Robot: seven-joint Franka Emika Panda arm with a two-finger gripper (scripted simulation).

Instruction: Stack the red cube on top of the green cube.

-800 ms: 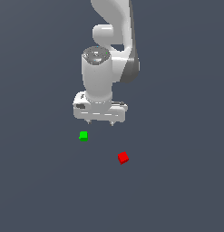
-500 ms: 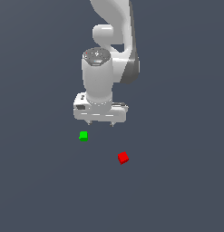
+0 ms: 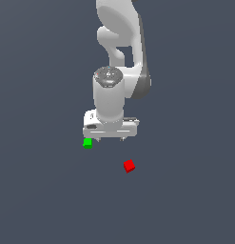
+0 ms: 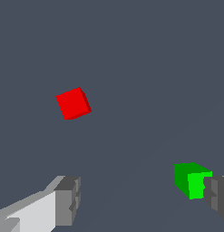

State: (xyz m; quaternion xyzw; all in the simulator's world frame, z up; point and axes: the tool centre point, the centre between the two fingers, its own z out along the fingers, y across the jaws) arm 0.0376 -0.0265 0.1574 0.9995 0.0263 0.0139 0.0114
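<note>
Red and small, the red cube [image 3: 129, 166] lies bare on the dark grey floor [image 3: 185, 200], turned a little askew so that one corner points toward the camera; nothing touches it. In the wrist view the red cube [image 4: 73, 103] lies clear of both my fingers, out in front of the span between them. Toward the exterior view's left and a little further back sits the green cube [image 3: 88, 143], apart from the red one; the two do not touch. In the wrist view the green cube [image 4: 191, 179] shows just beside one of my fingertips [image 4: 216, 194], partly overlapped by it in the picture; whether the pad touches it I cannot tell. My gripper [image 3: 112, 138] hangs above the floor with its fingers pointing down and spread wide, holding nothing; in the exterior view it appears above and between the two cubes, nearer the green one. My white arm [image 3: 120, 43] rises behind the hand toward the top of the exterior view.
</note>
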